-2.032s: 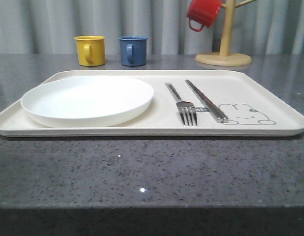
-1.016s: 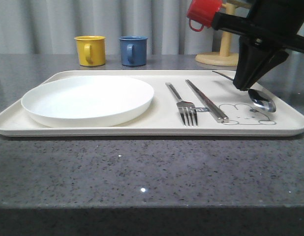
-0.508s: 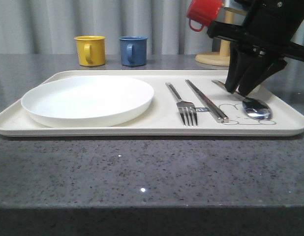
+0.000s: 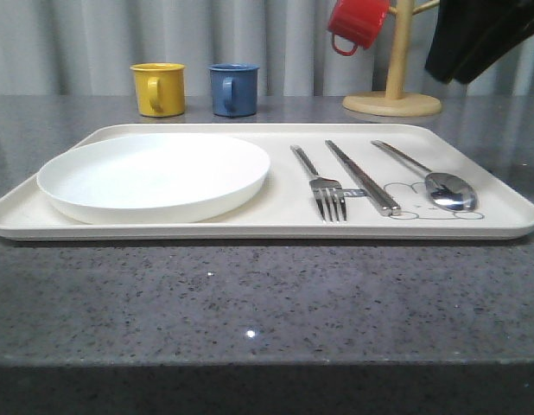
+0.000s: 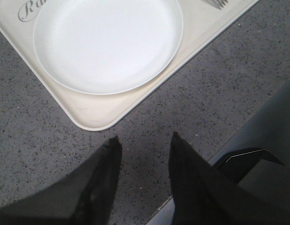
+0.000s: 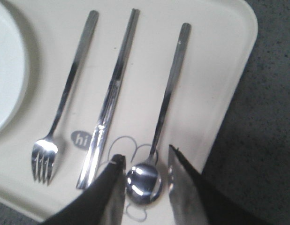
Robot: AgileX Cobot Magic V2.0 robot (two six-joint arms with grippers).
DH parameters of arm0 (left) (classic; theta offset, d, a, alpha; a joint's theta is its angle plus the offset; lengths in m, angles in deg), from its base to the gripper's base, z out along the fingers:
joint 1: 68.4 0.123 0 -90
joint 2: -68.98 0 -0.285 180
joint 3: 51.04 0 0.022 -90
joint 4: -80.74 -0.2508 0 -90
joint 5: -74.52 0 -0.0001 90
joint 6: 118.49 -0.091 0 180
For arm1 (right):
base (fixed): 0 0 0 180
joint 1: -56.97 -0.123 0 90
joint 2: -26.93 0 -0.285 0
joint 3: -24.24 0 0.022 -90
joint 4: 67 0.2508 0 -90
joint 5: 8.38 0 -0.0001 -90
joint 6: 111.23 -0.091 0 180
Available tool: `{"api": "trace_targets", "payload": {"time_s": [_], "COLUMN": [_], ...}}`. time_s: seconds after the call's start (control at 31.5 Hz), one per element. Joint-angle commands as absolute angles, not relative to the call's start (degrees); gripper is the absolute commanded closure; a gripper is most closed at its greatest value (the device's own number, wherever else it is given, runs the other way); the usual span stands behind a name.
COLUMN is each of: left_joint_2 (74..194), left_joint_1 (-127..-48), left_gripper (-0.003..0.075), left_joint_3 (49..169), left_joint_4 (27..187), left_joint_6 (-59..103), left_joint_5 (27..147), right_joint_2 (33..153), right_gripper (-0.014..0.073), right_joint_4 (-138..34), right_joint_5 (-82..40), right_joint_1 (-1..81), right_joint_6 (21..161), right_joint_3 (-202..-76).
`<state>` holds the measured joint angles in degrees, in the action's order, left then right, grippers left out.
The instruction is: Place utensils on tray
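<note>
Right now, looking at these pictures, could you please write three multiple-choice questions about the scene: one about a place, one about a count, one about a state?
1. Where does the spoon lie?
A. on the white plate
B. on the tray, right of the chopsticks
C. on the bare counter

2. How many mugs are seen in the front view?
A. one
B. two
C. three

3. How is the right gripper?
A. open, holding nothing
B. shut on the spoon
C. shut on the fork

Answers:
1. B: the spoon rests on the tray, over the rabbit drawing, beside the chopsticks.
2. C: a yellow mug, a blue mug and a red mug on the wooden stand.
3. A: its fingers stand apart above the spoon bowl, gripping nothing.
</note>
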<state>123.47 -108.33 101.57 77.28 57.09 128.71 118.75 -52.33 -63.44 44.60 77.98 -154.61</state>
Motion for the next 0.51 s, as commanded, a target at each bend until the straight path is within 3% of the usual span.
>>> {"api": "trace_targets", "payload": {"time_s": [0.0,0.48], "left_joint_2": [123.4,123.4], "left_joint_1": [-108.7,-108.7], "left_gripper": [0.0471,0.0471], "left_joint_3": [103.0,103.0], "left_joint_4": [77.3,77.3], "left_joint_6": [57.6,57.6], "left_joint_5": [125.1,125.1], "right_joint_2": [109.7,84.0], "right_gripper": [0.0328,0.0328], "right_joint_4": [-53.7,-55.6], "right_joint_5": [-63.5,-67.6], "right_joint_1": [43.9,43.9], "right_joint_6": [79.6,79.4], "right_joint_3": [-152.5,-138.4]}}
